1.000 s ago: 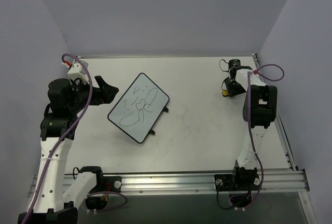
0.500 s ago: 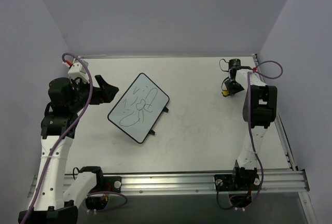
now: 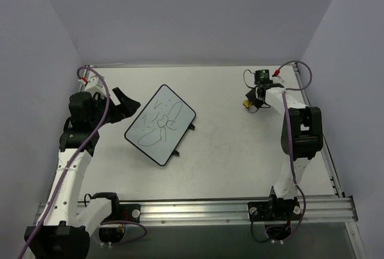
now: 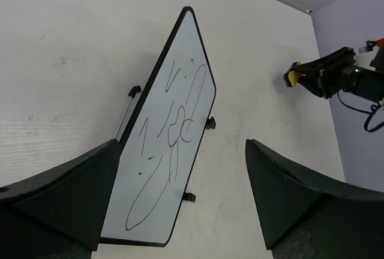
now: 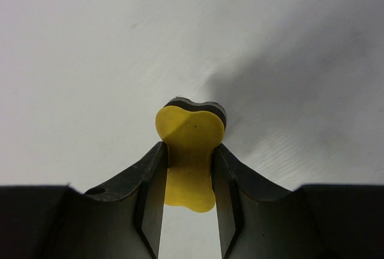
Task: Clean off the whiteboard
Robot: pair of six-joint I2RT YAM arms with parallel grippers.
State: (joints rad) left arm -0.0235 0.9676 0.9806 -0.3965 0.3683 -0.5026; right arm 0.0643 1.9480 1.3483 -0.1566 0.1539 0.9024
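The whiteboard (image 3: 161,124), white with a thin black frame and dark scribbles, lies at an angle left of the table's middle. It also shows in the left wrist view (image 4: 171,151). My left gripper (image 3: 123,104) is open and empty, just off the board's left edge, and its jaws are well above the table. My right gripper (image 3: 252,102) is at the far right, shut on a small yellow eraser (image 3: 246,104). In the right wrist view the fingers (image 5: 150,181) pinch the eraser (image 5: 191,133) at its narrow waist, above the table.
The white table (image 3: 234,151) is enclosed by pale walls on three sides. A metal rail (image 3: 198,211) with both arm bases runs along the near edge. The board's small black feet (image 3: 191,126) stick out on its right side.
My right gripper has moved left and slightly toward the back with the yellow eraser. My left arm has shifted a little; its gripper stays beside the board.
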